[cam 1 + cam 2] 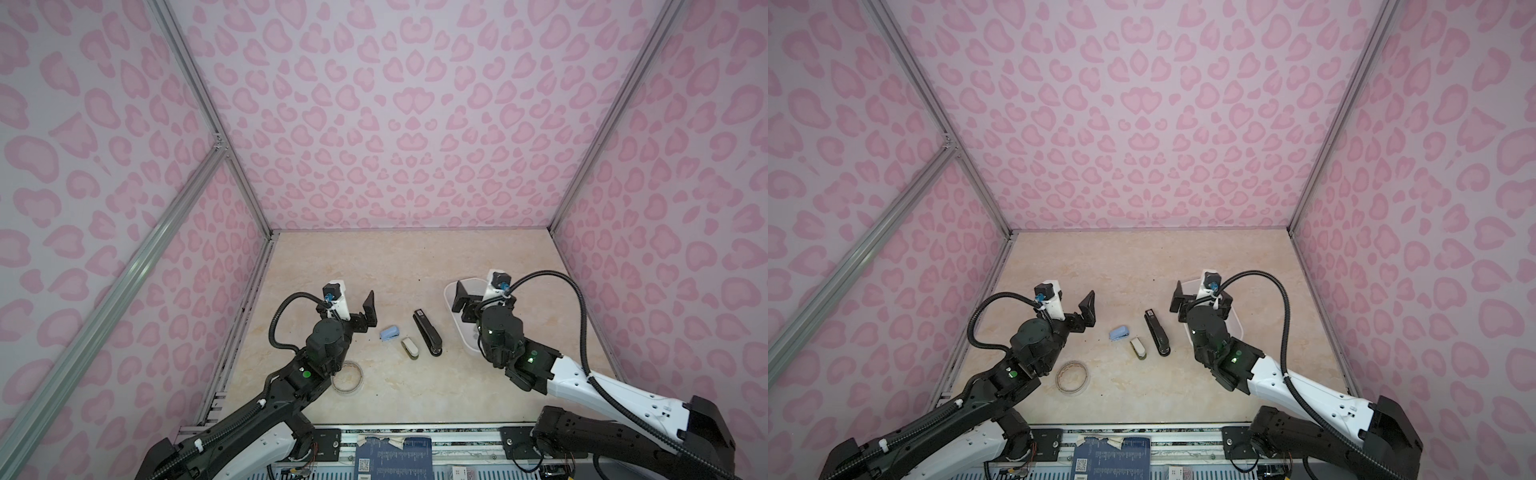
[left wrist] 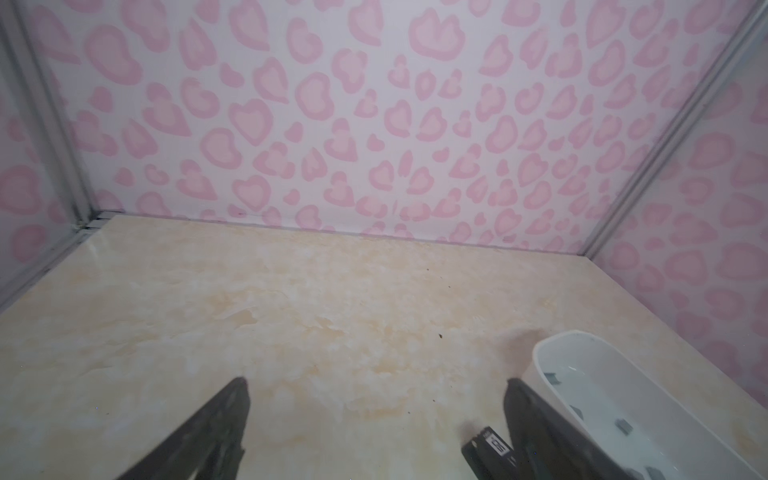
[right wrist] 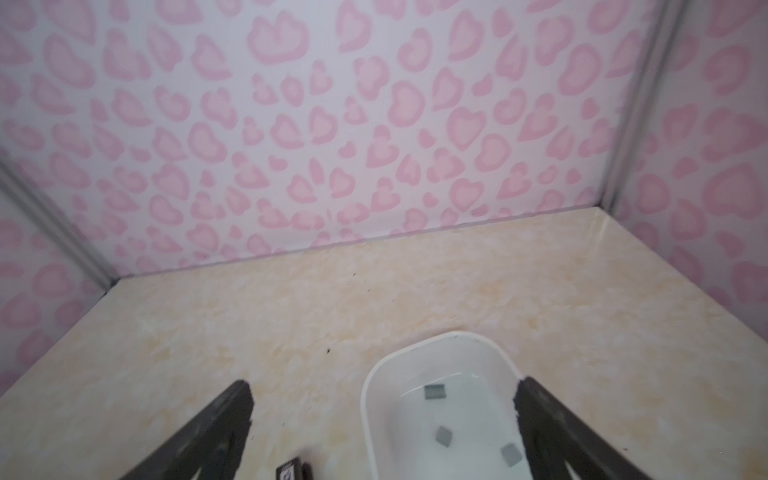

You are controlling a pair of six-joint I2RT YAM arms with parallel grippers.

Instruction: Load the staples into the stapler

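Note:
A black stapler (image 1: 427,332) (image 1: 1157,332) lies shut on the table between the arms; its end also shows in the wrist views (image 2: 490,451) (image 3: 291,471). The staples (image 3: 434,392) (image 2: 623,424) are small grey strips scattered in a white tray (image 3: 368,390) (image 1: 473,286) at the right. My right gripper (image 3: 384,382) (image 1: 482,297) hangs open over the tray's near end, holding nothing. My left gripper (image 2: 376,380) (image 1: 353,307) is open and empty above bare table, left of the stapler.
A small blue stapler (image 1: 390,333) and a small white stapler (image 1: 409,347) lie just left of the black one. A roll of clear tape (image 1: 348,376) lies by the left arm. Pink patterned walls close in the table on three sides.

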